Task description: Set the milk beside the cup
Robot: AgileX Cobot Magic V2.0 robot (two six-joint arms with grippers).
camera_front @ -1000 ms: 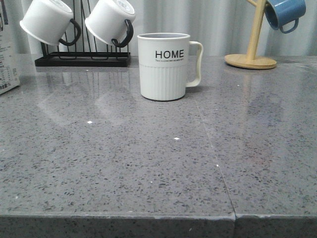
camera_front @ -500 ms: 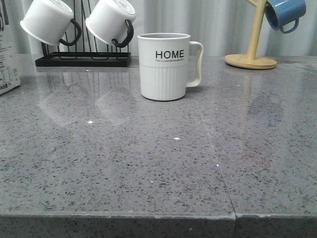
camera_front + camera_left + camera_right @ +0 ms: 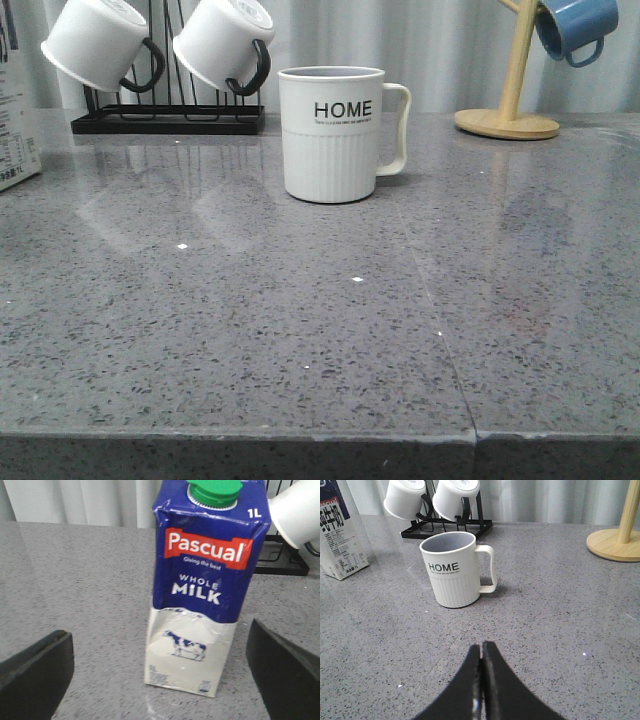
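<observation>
Left wrist view shows the milk point(image 3: 200, 587) standing upright on the grey counter point(image 3: 75, 590), its long axis vertical, blue top and green cap point(image 3: 215, 491) uppermost, cow picture on the white lower half. The left gripper point(image 3: 160, 667) has its two dark fingers point(image 3: 35, 667) spread wide apart, one to each side of the carton and not touching it; the carton sits straight ahead, between them and a little beyond.

From the front, only a sliver of the milk point(image 3: 18, 110) shows at the far left edge of the counter, well apart from the cup point(image 3: 332, 134), which stands near the middle with its handle pointing to the robot's right. The right wrist view shows the cup point(image 3: 454, 570) ahead of the right gripper point(image 3: 481, 680), whose fingers are pressed together and hold nothing.

Judging from this, the left arm is much the nearer to the carton and already lined up with it; the coming move is likely to reach forward, close on its sides, and carry it rightward towards the cup.
</observation>
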